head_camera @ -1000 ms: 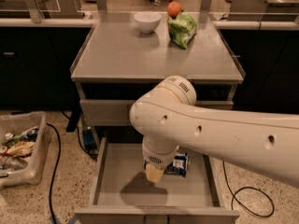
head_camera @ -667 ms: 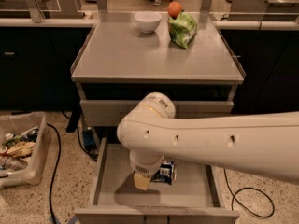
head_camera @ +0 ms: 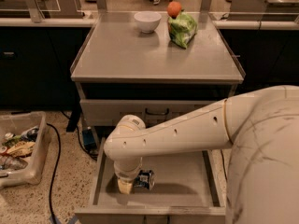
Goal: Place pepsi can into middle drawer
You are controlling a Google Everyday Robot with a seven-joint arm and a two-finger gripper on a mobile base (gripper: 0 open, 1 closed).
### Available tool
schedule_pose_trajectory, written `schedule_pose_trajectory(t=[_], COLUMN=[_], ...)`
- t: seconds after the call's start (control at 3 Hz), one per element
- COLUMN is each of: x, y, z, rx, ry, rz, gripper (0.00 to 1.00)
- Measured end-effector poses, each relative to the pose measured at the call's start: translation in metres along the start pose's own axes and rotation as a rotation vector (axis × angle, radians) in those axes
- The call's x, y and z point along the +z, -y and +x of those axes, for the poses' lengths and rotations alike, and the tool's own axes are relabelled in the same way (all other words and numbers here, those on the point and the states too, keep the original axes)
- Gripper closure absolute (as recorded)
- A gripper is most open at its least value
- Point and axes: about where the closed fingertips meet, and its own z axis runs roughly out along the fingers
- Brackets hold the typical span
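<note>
gripper (head_camera: pixel 125 186) low inside middle drawer (head_camera: pixel 187 174), toward its 9 o'clock side | grip state: holding can | pepsi can (head_camera: pixel 145 179) held in gripper, at its 3 o'clock side | can's long axis: cannot tell | judged next: move toward 12 o'clock, can still in grip

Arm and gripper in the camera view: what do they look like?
The arm is a smooth off-white tube with rounded joints, small dark holes and a thin seam ring. The gripper, cream-coloured, is down in the middle drawer holding the pepsi can.
</note>
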Motion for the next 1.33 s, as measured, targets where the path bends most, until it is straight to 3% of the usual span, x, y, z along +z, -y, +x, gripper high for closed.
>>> schedule_pose_trajectory(t=[0.33,0.67,1.33], x=[0.0,0.021,0.062], y=[0.0,0.031,0.149], z=[0.0,0.003,0.006], rx=[0.001,0.117,0.423], ry=[0.001,0.057,0.258], rz=[0.001,-0.001,-0.01], gripper=[1.0,1.0,1.0])
